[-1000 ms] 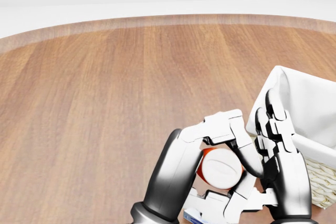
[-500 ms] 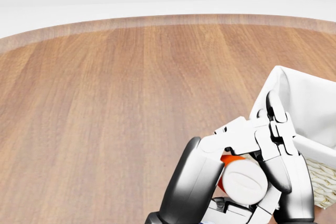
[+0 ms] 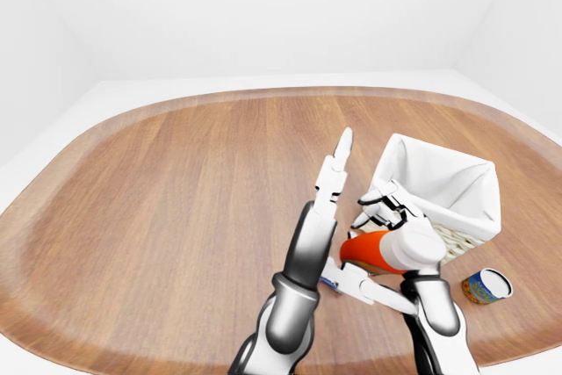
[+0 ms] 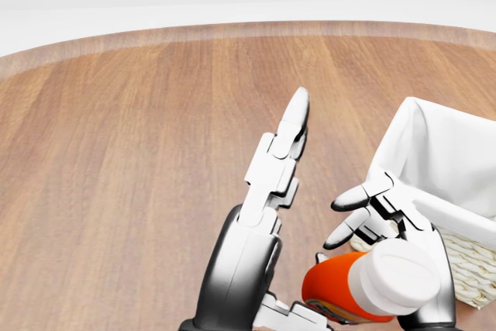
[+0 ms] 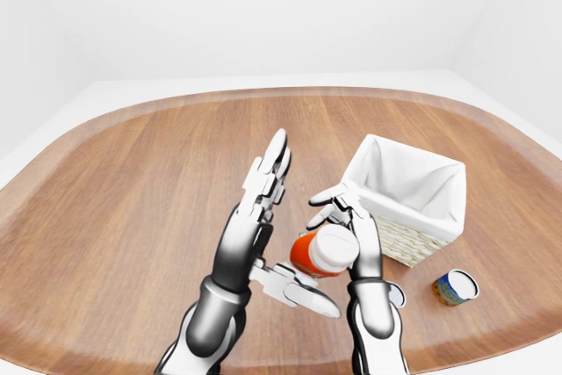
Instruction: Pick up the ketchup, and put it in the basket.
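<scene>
The ketchup (image 4: pixel 339 291), an orange bottle with a white cap (image 4: pixel 399 277), lies tilted in the air at the bottom right of the head view, just left of the basket. My right hand (image 4: pixel 364 218) holds it, with the black-tipped fingers (image 4: pixel 346 202) curled over its body. My left hand (image 4: pixel 273 162) is open beside the bottle, its fingers stretched straight up and its thumb (image 5: pixel 303 294) reaching under the bottle. The basket (image 3: pixel 420 151), wicker with a white cloth lining, stands on the wooden table right of both hands.
A small blue and yellow can (image 3: pixel 486 285) lies on the round wooden table (image 3: pixel 176 199) to the right of my right arm, below the basket. A white round thing (image 5: pixel 392 294) shows beside my right forearm. The table's rim curves along the bottom of the eye views.
My left hand has let go of the ketchup and opened, fingers now pointing up. The bottle has shifted right and down in the head view, tilted, held by my right hand.
</scene>
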You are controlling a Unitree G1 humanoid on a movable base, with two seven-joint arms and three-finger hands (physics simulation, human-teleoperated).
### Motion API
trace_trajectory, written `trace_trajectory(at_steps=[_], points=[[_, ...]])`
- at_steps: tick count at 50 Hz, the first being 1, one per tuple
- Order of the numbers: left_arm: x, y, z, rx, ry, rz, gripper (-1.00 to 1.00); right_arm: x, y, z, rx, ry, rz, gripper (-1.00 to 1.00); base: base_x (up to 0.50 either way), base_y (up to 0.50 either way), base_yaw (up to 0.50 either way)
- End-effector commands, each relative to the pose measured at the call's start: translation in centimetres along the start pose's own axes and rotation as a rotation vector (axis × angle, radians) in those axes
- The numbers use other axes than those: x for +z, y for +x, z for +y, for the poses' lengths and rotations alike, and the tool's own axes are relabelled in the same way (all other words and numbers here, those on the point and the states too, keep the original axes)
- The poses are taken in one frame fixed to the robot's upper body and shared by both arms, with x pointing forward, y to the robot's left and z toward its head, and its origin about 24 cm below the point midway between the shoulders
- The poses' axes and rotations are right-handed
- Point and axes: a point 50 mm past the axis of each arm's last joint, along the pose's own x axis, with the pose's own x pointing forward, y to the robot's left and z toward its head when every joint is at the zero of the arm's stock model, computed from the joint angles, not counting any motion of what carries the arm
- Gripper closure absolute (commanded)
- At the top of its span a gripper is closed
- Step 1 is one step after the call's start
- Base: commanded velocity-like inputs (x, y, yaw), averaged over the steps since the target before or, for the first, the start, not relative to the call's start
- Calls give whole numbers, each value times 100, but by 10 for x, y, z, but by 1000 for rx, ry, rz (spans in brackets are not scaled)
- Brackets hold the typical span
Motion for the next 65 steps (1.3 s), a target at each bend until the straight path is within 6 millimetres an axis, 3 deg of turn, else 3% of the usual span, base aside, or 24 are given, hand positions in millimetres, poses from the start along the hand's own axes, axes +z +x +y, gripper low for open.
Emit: trace_trajectory(at_steps=[1, 7, 16, 21, 26, 60, 65], points=[[-7, -12, 28, 51, 33, 46, -100, -2, 1, 1, -35, -20, -6, 100, 0, 0, 0], [-9, -24, 55, 127, 92, 79, -100, -2, 2, 1, -35, -23, -7, 100, 0, 0, 0], [-29, -63, 110, 313, 96, 254, -100, 0, 0, 1, -38, -28, -13, 100, 0, 0, 0], [-52, -79, 138, 405, 110, 305, -100, 3, -2, 2, -38, -34, -22, 100, 0, 0, 0], [-78, -86, 152, 446, 107, 362, -100, 1, -1, 2, -41, -42, -22, 100, 0, 0, 0], [-78, -81, 150, 413, 43, 399, -100, -5, 5, 5, -47, -31, 9, 100, 0, 0, 0], [-79, -82, 152, 416, 52, 396, -100, 2, 5, 0, -74, -70, 2, 100, 0, 0, 0]])
